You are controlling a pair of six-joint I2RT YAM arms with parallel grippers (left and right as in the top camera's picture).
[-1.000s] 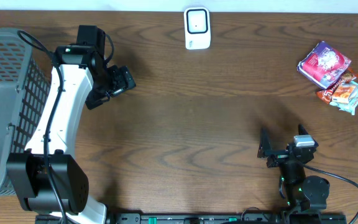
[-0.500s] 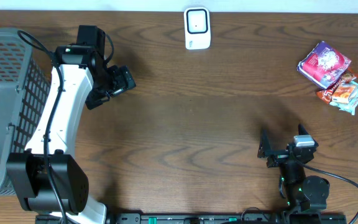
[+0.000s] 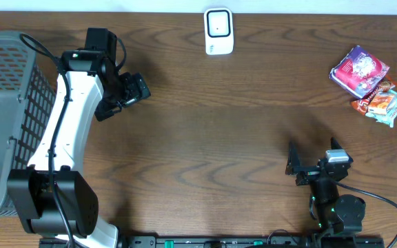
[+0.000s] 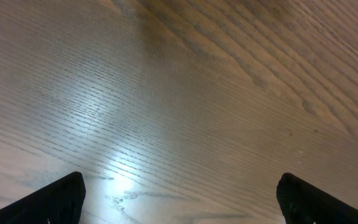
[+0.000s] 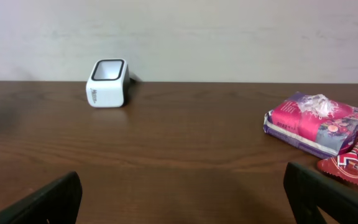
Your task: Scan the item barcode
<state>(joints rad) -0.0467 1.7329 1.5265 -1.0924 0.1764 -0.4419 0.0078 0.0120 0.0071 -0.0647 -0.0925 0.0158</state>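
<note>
The white barcode scanner (image 3: pixel 218 31) stands at the table's far edge, its window facing up; the right wrist view shows the scanner (image 5: pixel 107 83) far ahead to the left. The items lie in a pile at the far right: a pink and purple packet (image 3: pixel 359 71) (image 5: pixel 312 121), with a red-orange packet (image 3: pixel 376 96) (image 5: pixel 347 165) and a teal wrapper (image 3: pixel 392 110) beside it. My right gripper (image 3: pixel 313 155) (image 5: pixel 182 199) stands open near the front right edge, well short of the pile. My left gripper (image 3: pixel 123 100) (image 4: pixel 182 202) hangs open over bare wood at the left, holding nothing.
A grey mesh basket (image 3: pixel 5 103) stands at the left edge, beside the left arm (image 3: pixel 64 138). A pale wall runs behind the table's far edge.
</note>
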